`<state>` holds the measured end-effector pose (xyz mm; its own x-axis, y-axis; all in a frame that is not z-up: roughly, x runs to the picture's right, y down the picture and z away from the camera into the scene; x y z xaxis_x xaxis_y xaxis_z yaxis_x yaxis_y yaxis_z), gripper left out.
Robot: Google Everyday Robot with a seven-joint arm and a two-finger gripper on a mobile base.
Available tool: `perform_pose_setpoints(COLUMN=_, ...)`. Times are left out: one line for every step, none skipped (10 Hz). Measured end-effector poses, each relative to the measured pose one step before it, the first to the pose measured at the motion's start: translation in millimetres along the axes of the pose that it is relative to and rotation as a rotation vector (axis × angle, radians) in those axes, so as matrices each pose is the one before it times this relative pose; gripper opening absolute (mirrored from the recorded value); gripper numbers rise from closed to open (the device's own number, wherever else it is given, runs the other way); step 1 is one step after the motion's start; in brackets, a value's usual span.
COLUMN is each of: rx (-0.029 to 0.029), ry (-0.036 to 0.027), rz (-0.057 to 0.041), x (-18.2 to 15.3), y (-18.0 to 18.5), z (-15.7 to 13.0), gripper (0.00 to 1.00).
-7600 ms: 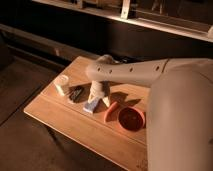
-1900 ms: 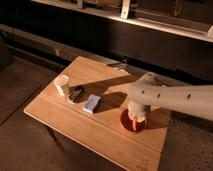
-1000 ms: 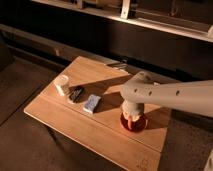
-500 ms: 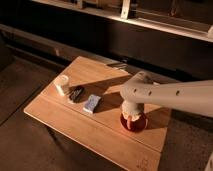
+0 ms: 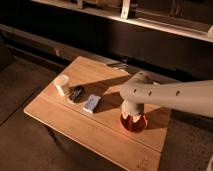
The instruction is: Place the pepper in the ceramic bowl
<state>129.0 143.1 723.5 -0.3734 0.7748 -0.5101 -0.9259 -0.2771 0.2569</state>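
Pepper not separately visible; the gripper (image 5: pixel 132 116) covers the spot where it would be, so its place cannot be told. Bowl (image 5: pixel 133 124) sits on the desk (image 5: pixel 75 125) toward the near right, red-orange, only its rim and near wall showing beneath the gripper. Gripper hangs directly over the bowl, pointing down into it; the jaws are partly open and opening; whether they are holding anything cannot be told. Arm (image 5: pixel 170 94) runs in from the right edge, pale, with small dark holes along it. Left of the bowl, well apart: blue-white block (image 5: pixel 91 103) lying flat. Further left, a dark object (image 5: pixel 76 94), and just beside it a white cup (image 5: pixel 62 84), upright, near the desk's left side.
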Motion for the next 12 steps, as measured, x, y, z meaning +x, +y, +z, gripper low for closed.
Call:
perform_pose_setpoints(rx=0.00123, ry=-0.00904, rz=-0.00444, x=-0.36, y=2.0, z=-5.58, gripper=0.58)
perform_pose_setpoints(rx=0.002, ry=-0.01159, rz=-0.00552, x=-0.59, y=2.25, z=-6.93, gripper=0.58)
perform_pose_setpoints(rx=0.00471, ry=-0.01365, rz=-0.0063, x=-0.05, y=2.28, z=-9.14, gripper=0.58)
perform_pose_setpoints(rx=0.00411, ry=-0.01184, rz=-0.00543, x=0.12, y=2.14, z=-7.78, gripper=0.58)
perform_pose_setpoints(rx=0.00675, ry=-0.01471, rz=-0.00817, x=0.42, y=3.15, z=-9.76, gripper=0.58)
perform_pose_setpoints(rx=0.00445, ry=-0.01224, rz=-0.00766, x=0.47, y=3.92, z=-7.9, gripper=0.58)
perform_pose_setpoints(rx=0.00382, ry=-0.00756, rz=-0.00567, x=0.71, y=3.04, z=-5.27, gripper=0.58)
perform_pose_setpoints(rx=0.00717, ry=-0.01064, rz=-0.00739, x=1.07, y=4.19, z=-7.49, gripper=0.58)
perform_pose_setpoints(rx=0.00578, ry=-0.00819, rz=-0.00396, x=0.74, y=2.63, z=-5.57, gripper=0.58)
perform_pose_setpoints(rx=0.00608, ry=-0.01084, rz=-0.0037, x=0.66, y=3.52, z=-6.67, gripper=0.62)
perform_pose_setpoints(rx=0.00376, ry=-0.01216, rz=-0.00553, x=0.47, y=4.74, z=-6.11, gripper=0.72)
perform_pose_setpoints(rx=-0.00111, ry=0.00096, rz=-0.00505, x=1.27, y=2.24, z=0.08, gripper=0.76)
